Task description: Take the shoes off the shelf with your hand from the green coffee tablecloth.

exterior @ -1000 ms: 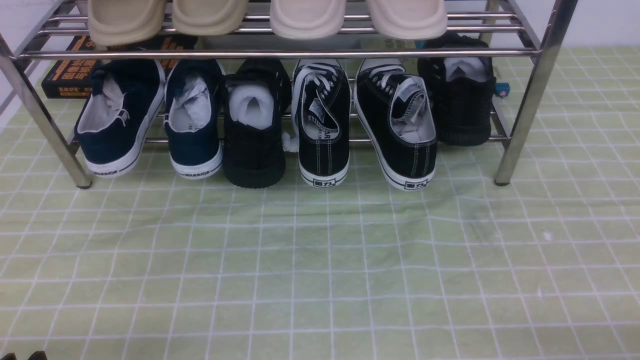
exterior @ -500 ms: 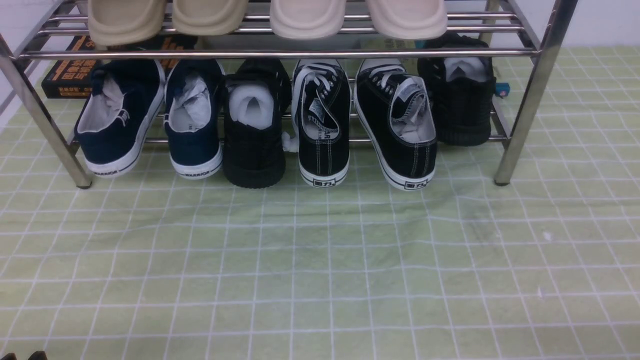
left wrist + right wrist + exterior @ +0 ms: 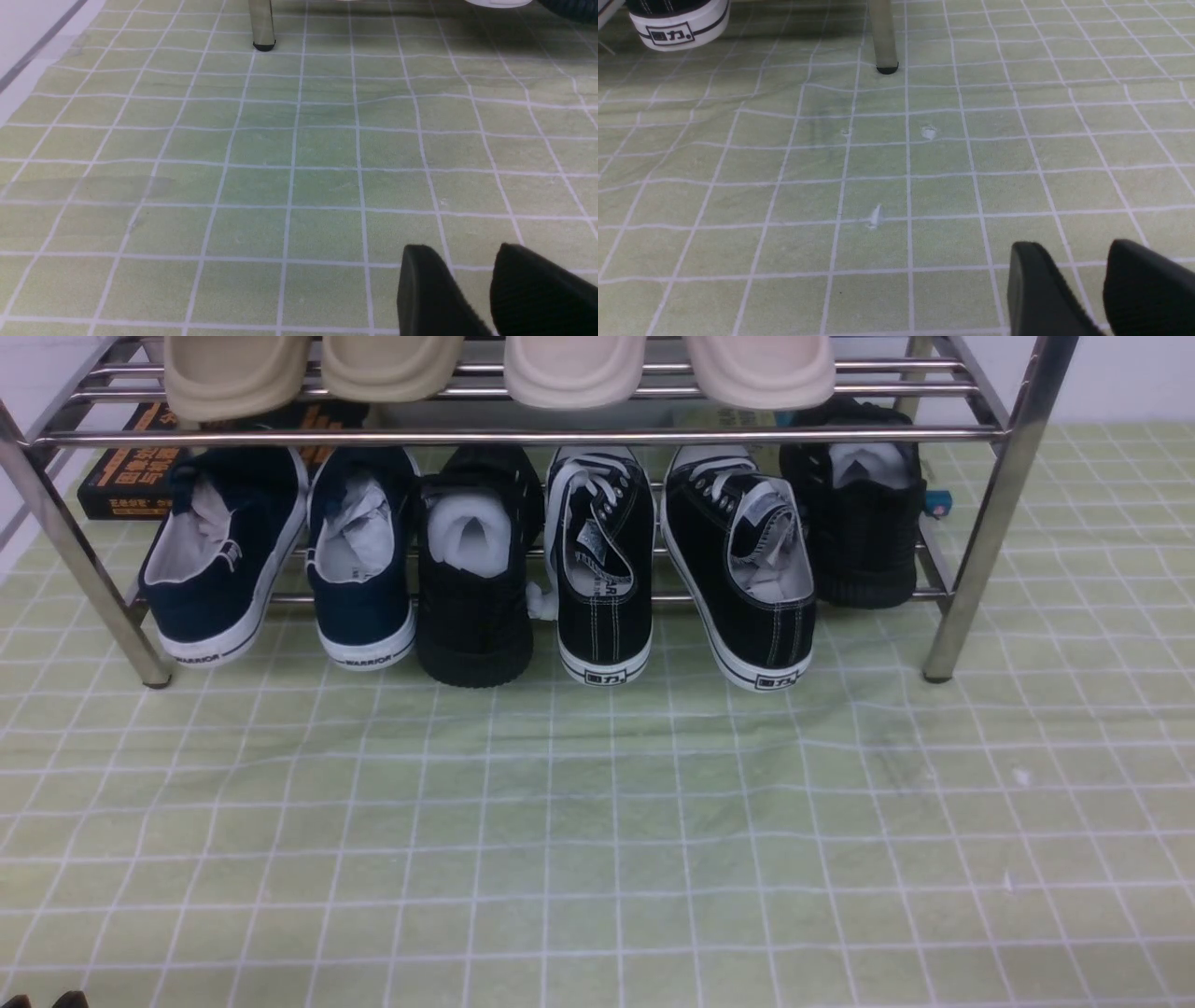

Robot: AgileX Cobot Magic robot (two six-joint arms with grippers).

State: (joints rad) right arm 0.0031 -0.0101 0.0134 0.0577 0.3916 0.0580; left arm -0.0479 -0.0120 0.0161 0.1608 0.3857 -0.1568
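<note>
Wrinkled green coffee tablecloth is spread over the whole field, with the chrome shelf stood at twelve o'clock. On its lower tier the black canvas shoes are parked heels outward, probably for easy pulling. The wrist views show the left gripper and right gripper: both narrowly parted, empty, low over cloth.

Chrome shelf on green gridded tablecloth, black canvas shoes on lower tier.
</note>
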